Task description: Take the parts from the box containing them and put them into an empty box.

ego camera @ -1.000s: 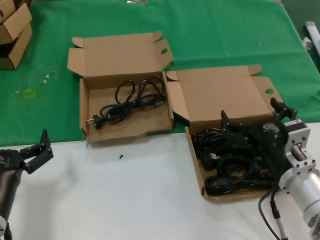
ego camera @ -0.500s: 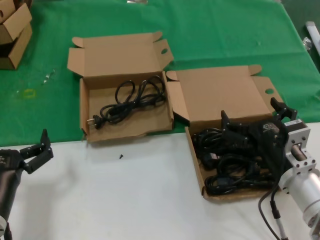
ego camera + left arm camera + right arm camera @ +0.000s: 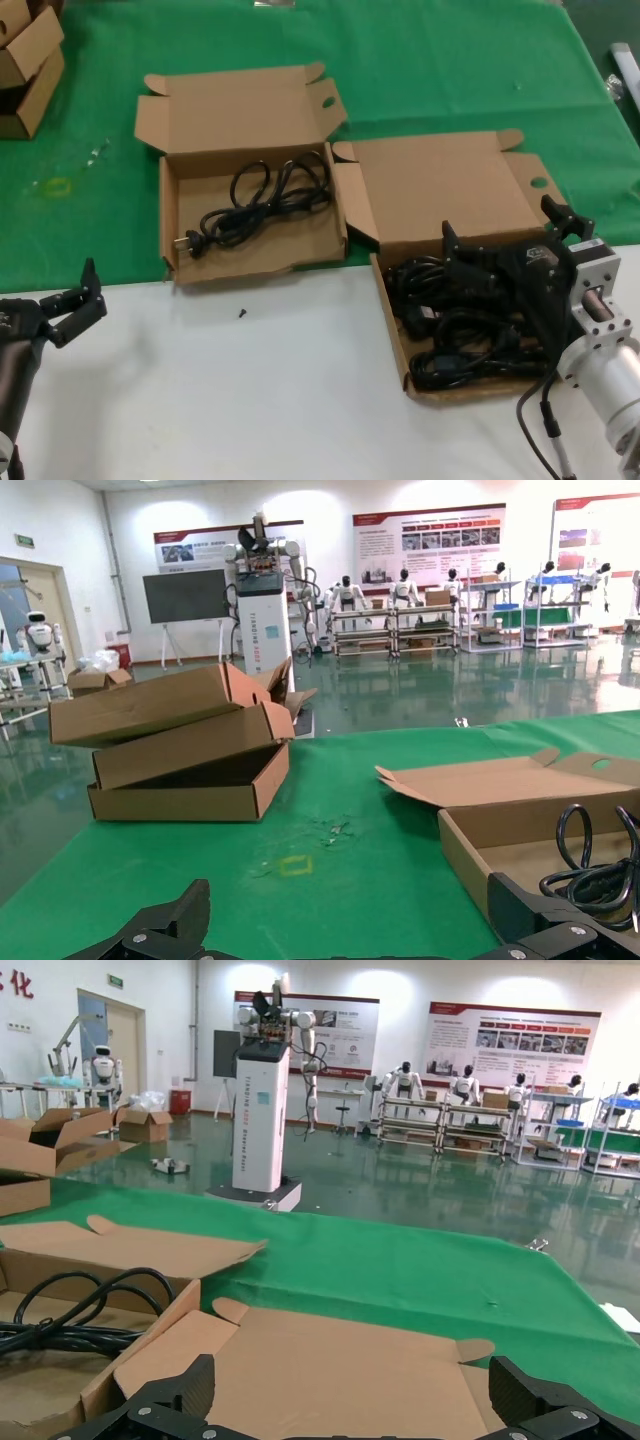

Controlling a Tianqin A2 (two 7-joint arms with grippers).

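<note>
**Right jaws spread over the full box; left arm idle at the desk edge**

Head view: the right gripper [image 3: 505, 238] hangs with jaws wide over the box of cords [image 3: 390, 330], directly above the black cord pile [image 3: 455, 325]; whether the fingertips touch the cords cannot be told. That box's lid [image 3: 445, 185] lies open just beyond the jaws. Farther out, toward the left arm's side, the second box [image 3: 250, 262] holds one loose cord [image 3: 262, 198]. The left gripper [image 3: 75, 298] is parked near the desk [image 3: 250, 400] edge, jaws wide, holding nothing, well apart from both boxes.

Left wrist view: the left fingertips [image 3: 170, 925] are spread. Past them lie green cloth [image 3: 330, 880], a stack of small cartons [image 3: 180, 745] and the second box with its cord [image 3: 590, 870].

Right wrist view: the right fingertips [image 3: 165, 1400] are spread, with the open lid [image 3: 340, 1375] between and beyond them.
</note>
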